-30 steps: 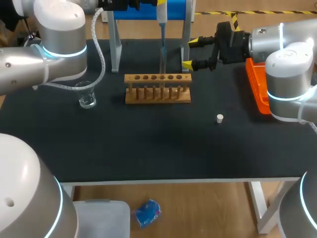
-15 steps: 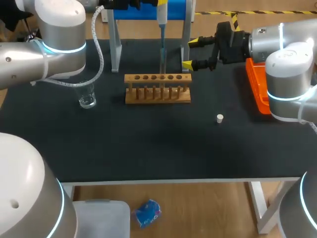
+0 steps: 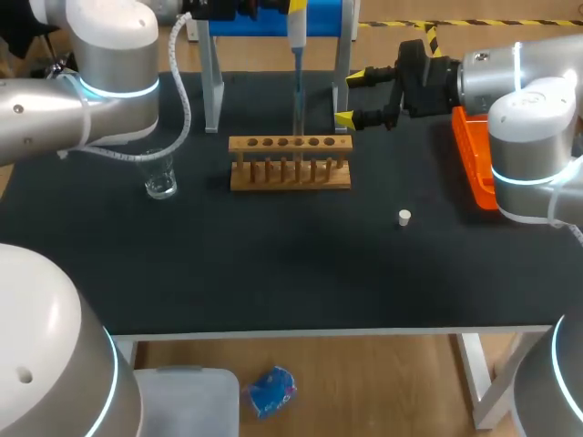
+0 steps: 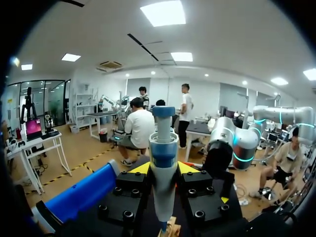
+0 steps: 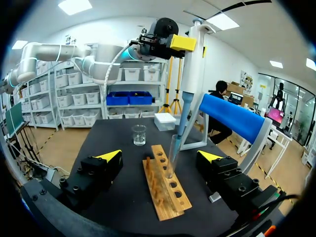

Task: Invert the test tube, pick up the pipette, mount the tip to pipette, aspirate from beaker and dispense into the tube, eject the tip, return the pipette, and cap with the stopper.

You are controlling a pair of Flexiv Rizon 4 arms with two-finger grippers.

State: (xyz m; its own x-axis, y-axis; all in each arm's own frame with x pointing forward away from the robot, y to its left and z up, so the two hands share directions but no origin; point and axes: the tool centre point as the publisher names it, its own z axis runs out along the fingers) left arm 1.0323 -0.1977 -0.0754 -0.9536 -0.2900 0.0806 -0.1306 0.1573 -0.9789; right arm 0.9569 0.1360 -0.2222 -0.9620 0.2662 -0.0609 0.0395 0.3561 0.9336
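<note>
Stopper (image 3: 404, 217) lies alone on the black table (image 3: 273, 273), nearest the front, well apart from both grippers. Next back is the wooden rack (image 3: 290, 162) w/ the test tube (image 5: 173, 154) standing up in it. Right gripper (image 3: 348, 97): fingers spread wide, holding nothing. Rack & tube sit ahead of them, in line w/ the gap, not touching. Beaker (image 3: 159, 175) stands farther ahead of those fingers, past the rack. Left gripper (image 4: 163, 169) is up high at the back, fingers pinching the pipette (image 4: 163, 148) from 2 sides. Pipette hangs straight down and its thin end reaches the tube's mouth. Blue stand bar (image 4: 84, 195) is just beside the left fingers.
</note>
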